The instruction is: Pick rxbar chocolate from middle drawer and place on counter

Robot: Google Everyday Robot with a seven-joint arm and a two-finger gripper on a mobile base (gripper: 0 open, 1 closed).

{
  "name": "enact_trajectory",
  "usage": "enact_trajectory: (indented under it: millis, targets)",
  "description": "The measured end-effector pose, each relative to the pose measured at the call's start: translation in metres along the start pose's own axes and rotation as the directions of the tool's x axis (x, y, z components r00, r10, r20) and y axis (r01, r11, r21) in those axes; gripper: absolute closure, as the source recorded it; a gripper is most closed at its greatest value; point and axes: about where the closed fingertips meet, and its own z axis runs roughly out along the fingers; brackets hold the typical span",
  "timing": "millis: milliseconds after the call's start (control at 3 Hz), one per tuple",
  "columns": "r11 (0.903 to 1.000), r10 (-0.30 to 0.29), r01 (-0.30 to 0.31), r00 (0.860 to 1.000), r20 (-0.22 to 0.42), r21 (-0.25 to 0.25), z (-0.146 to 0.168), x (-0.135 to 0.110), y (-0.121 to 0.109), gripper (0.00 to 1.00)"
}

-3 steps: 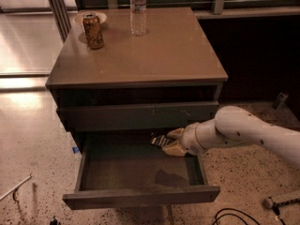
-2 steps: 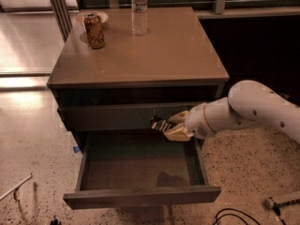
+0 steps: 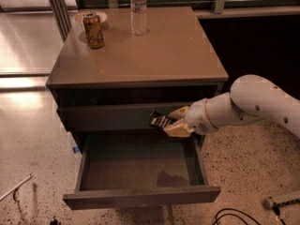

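Note:
The middle drawer [image 3: 140,198] is pulled wide open below the cabinet front; its dark inside holds nothing that I can see. My gripper [image 3: 171,122] comes in from the right on a white arm and is shut on the rxbar chocolate [image 3: 160,120], a small black-wrapped bar with white lettering. It holds the bar in the air above the back of the open drawer, in front of the drawer face above. The tan counter [image 3: 159,50] lies higher up and behind.
A brown soda can [image 3: 93,30] and a clear water bottle [image 3: 138,10] stand toward the counter's back. A white dish [image 3: 101,17] lies behind the can. Cables [image 3: 234,215] lie on the speckled floor at the bottom right.
My gripper has risen out of the drawer with the bar, from just above the drawer floor to the level of the drawer face above.

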Motion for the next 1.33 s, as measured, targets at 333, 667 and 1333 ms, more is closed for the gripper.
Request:
enact_trajectory:
  millis: [333, 667, 1333]
  targets:
    - [0.9996, -0.003, 0.002, 0.999, 0.035, 0.028, -0.03, -0.041, -0.003, 1.0]
    - [0.996, -0.055, 0.049, 0.995, 0.087, 0.075, -0.073, -0.103, -0.009, 1.0]
    - [0.9932, -0.076, 0.066, 0.992, 0.104, 0.097, -0.086, -0.12, -0.014, 1.0]
